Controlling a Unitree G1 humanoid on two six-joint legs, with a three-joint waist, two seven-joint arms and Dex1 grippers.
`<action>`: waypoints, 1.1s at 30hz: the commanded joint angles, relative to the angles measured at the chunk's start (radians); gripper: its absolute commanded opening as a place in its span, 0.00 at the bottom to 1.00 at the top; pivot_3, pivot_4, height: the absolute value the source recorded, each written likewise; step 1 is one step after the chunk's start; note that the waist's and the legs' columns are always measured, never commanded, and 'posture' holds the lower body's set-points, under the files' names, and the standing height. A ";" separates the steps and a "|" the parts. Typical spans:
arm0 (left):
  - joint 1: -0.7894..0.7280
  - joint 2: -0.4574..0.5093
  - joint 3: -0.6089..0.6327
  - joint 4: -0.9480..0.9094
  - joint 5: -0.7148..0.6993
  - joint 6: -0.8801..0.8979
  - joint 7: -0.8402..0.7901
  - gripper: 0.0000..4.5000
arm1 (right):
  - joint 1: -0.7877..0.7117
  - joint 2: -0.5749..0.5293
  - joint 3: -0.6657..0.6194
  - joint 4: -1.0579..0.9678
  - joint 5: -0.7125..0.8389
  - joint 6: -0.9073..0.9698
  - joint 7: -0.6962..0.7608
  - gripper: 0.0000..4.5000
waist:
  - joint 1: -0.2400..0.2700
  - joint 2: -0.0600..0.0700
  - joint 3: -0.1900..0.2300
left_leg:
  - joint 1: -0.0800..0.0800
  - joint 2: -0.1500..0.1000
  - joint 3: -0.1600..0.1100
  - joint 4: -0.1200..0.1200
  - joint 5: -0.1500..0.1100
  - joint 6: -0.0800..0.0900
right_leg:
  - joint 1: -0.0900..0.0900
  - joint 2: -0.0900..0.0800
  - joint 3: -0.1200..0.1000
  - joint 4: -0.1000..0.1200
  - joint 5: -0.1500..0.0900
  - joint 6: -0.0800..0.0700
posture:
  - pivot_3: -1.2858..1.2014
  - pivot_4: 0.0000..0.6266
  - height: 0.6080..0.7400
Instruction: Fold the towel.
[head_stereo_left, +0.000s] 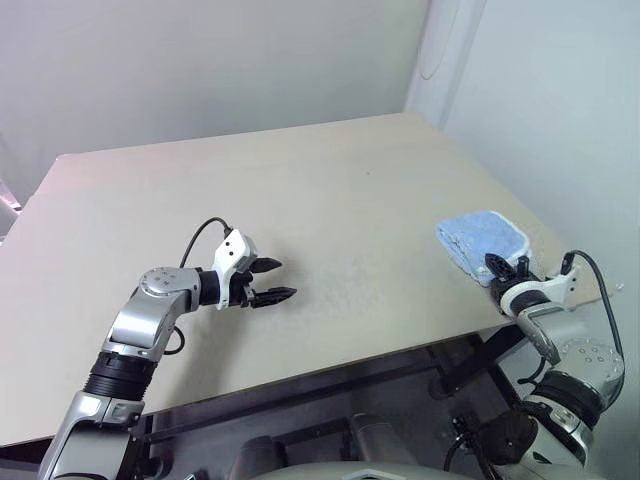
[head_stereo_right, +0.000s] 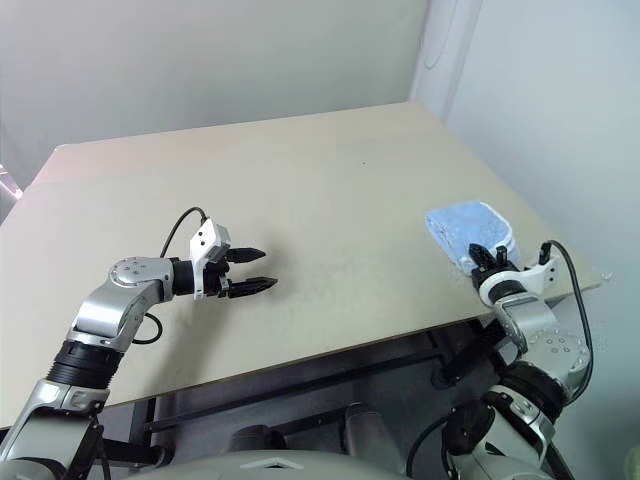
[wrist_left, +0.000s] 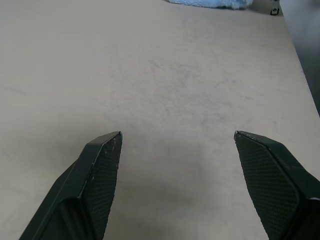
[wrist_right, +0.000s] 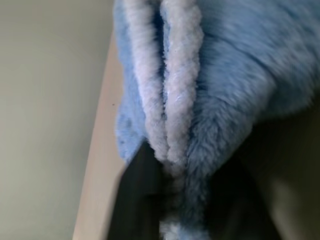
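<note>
From the head camera, a wide beige table (head_stereo_left: 300, 200) runs back to a plain pale wall, with a second pale wall close along the right side and a corner behind the table's far right end. The left gripper (head_stereo_left: 272, 281) hangs low over the bare middle of the tabletop, its two black fingers spread apart with nothing between them. The towel (head_stereo_left: 482, 240), light blue and folded into a small thick pad, lies well off to that gripper's right at the table's right edge. The right gripper (head_stereo_left: 503, 268) sits at the towel's near end, touching it.

In the left wrist view, the two textured black fingers (wrist_left: 95, 185) stand wide over matte beige board, and a strip of blue cloth shows far ahead of them.

In the right wrist view, the towel's fluffy folds and paired white trim edges (wrist_right: 175, 90) hang right against the gripper; whether its jaws still pinch the cloth cannot be told. The table edge and pale wall lie beyond.
</note>
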 joint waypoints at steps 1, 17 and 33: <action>-0.009 0.001 0.020 -0.030 -0.014 -0.005 0.008 0.85 | -0.012 0.001 0.004 -0.012 0.062 -0.013 -0.027 0.53 | 0.000 0.001 0.000 | 0.000 0.000 0.000 0.000 0.000 0.000 | 0.000 0.000 0.000 -0.001 0.000 0.000 | 0.52 0.00 0.92; -0.078 -0.020 0.019 0.075 -0.001 -0.048 0.006 0.85 | 0.252 -0.201 0.078 -0.195 0.313 0.201 0.061 1.00 | 0.039 0.000 -0.001 | -0.001 0.000 0.000 -0.003 0.000 0.000 | 0.001 -0.001 0.000 -0.005 0.000 0.000 | 0.52 0.00 0.92; -0.020 -0.050 0.094 0.067 -0.031 -0.156 0.049 0.85 | 0.354 -0.640 0.496 -0.707 -0.150 -0.243 0.730 1.00 | 0.052 -0.004 -0.002 | 0.001 0.000 0.002 0.001 0.000 0.000 | 0.001 0.000 0.000 -0.006 -0.001 0.001 | 0.52 0.00 0.92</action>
